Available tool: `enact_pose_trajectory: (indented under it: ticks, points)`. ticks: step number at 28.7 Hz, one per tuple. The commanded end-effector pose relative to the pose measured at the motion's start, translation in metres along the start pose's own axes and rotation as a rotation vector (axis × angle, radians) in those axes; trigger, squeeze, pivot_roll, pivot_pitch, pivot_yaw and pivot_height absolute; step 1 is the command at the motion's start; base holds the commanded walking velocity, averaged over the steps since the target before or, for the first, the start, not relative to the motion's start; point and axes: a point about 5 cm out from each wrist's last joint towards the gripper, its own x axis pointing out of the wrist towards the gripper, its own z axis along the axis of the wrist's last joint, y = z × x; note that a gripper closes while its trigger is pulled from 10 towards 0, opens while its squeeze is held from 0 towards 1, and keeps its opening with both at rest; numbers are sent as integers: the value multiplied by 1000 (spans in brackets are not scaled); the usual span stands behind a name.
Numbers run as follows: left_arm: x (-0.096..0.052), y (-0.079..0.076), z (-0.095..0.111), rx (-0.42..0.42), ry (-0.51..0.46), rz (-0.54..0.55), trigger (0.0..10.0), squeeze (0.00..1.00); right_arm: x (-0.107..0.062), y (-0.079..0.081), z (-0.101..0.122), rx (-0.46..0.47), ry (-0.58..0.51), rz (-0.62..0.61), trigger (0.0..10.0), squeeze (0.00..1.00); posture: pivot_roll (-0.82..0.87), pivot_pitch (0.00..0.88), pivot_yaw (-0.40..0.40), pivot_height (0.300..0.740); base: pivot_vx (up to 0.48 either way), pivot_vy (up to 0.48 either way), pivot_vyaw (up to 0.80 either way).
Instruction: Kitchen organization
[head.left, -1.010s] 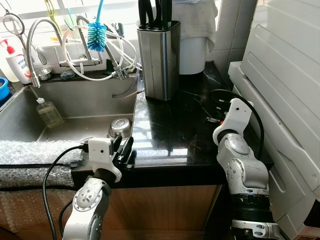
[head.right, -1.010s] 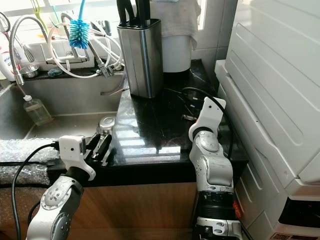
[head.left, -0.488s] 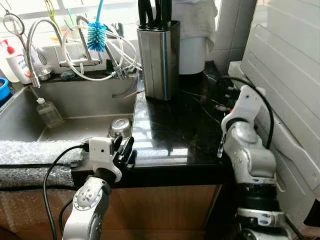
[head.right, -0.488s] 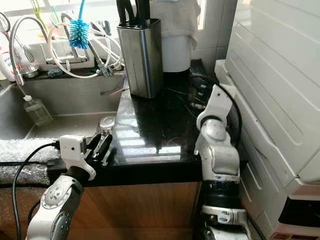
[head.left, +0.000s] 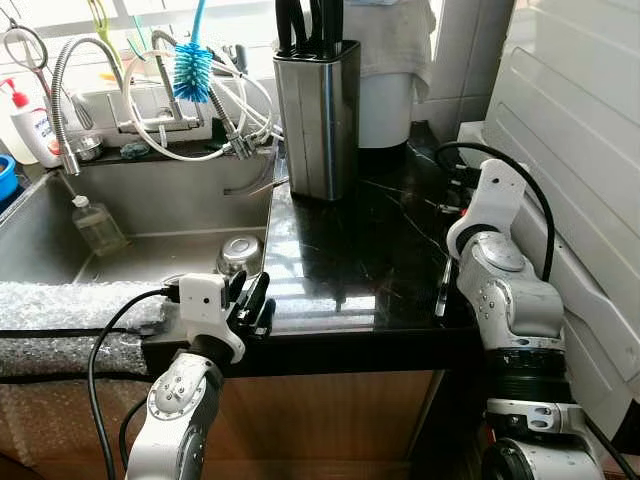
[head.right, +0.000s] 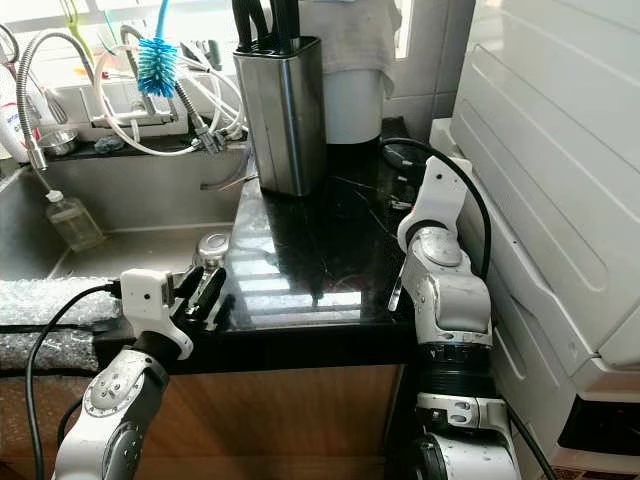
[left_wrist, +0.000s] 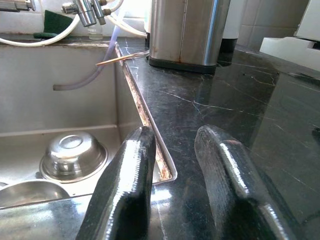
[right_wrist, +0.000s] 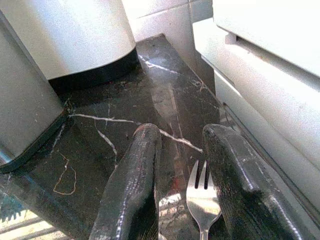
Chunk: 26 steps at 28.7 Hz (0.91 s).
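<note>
Right wrist view: fork (right_wrist: 202, 200), shiny metal with tines pointing away from the camera, lies flat on the black marbled bench (head.right: 320, 240) between the two black fingers (right_wrist: 132, 190) of the right end effector (right_wrist: 182, 195). Fingers stand apart on either side of it, not closed on it; whether they touch it cannot be told. In the head views the fork handle (head.left: 443, 287) shows beside the silver right arm, near the bench's right edge, close to the white appliance (head.left: 570, 150) that bounds that side.

Right arm is bent sharply, wrist up over the rear right of the bench, black cable looped over it.

Left end effector (left_wrist: 172, 175) rests at the front edge of the bench beside the sink (head.left: 150, 215), fingers parted, nothing held. Left arm rises from below the front edge.

Bench centre is open, glossy and reflective. At the back: a rectangular brushed-steel knife block (head.left: 318, 118) and a white cylindrical container (head.left: 385, 100) with a black base. Steel sink holds an overturned metal bowl (left_wrist: 73, 155) and a small clear bottle (head.left: 98, 225). Blue bottle brush (head.left: 192, 70) hangs over the tap hoses.
</note>
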Motion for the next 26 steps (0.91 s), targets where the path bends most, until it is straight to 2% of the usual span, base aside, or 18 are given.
enact_pose_trajectory:
  ticks: [1, 18, 19, 20, 26]
  points:
    - [-2, 2, -11, -15, 56, 6, 10000, 0, 3, 5, 6, 24, 7, 0, 10000, 1000, -60, 0, 87, 740, 0, 0, 0]
    - [-3, 0, -12, -15, 60, -2, 10000, 0, 10, 8, 4, 45, 32, -20, 10000, 1000, -53, 0, 82, 740, 0, 0, 0]
    - [-4, 0, -12, -15, 60, -4, 10000, 0, 10, 9, 3, 40, 38, -23, 10000, 937, -52, 0, 83, 740, 0, 0, 0]
    - [-4, -1, -12, -16, 61, -6, 10000, 0, 11, 9, 2, 37, 45, -29, 10000, 0, -50, 0, 80, 740, 0, 0, 0]
    - [-5, -2, -13, -17, 65, -13, 10000, 0, 15, 9, 1, 31, 61, -51, 10000, 0, -48, 0, 77, 740, 0, 0, 0]
